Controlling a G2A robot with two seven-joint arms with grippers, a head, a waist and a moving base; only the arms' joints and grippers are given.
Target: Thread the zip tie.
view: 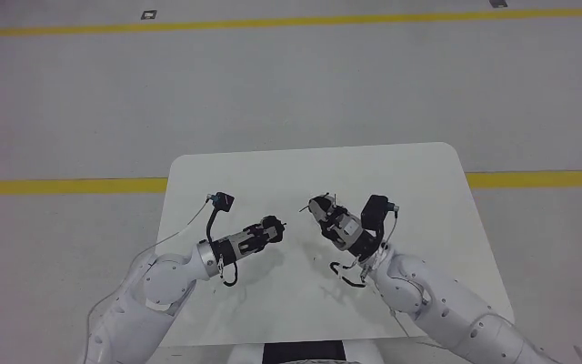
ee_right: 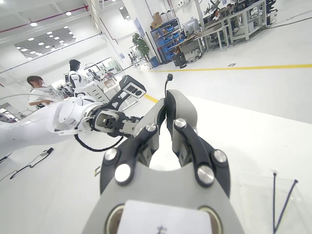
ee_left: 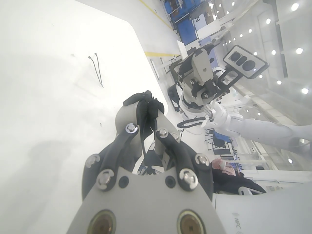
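My right gripper (view: 316, 207) hovers over the middle of the white table (view: 409, 177), shut on a black zip tie (ee_right: 168, 83). The tie's square head (ee_right: 170, 76) sticks out past the fingertips. My left gripper (view: 275, 227) faces it from a short gap away. It is shut too, with a thin black strap (ee_left: 143, 135) running back between its fingers (ee_left: 126, 113). I cannot tell whether this strap is the same tie. The two grippers do not touch.
Two spare black zip ties (ee_left: 97, 70) lie flat on the table beyond the grippers, and the right wrist view has them too (ee_right: 280, 200). The table's rounded edge (ee_left: 136, 40) borders open floor with a yellow line (view: 291, 20).
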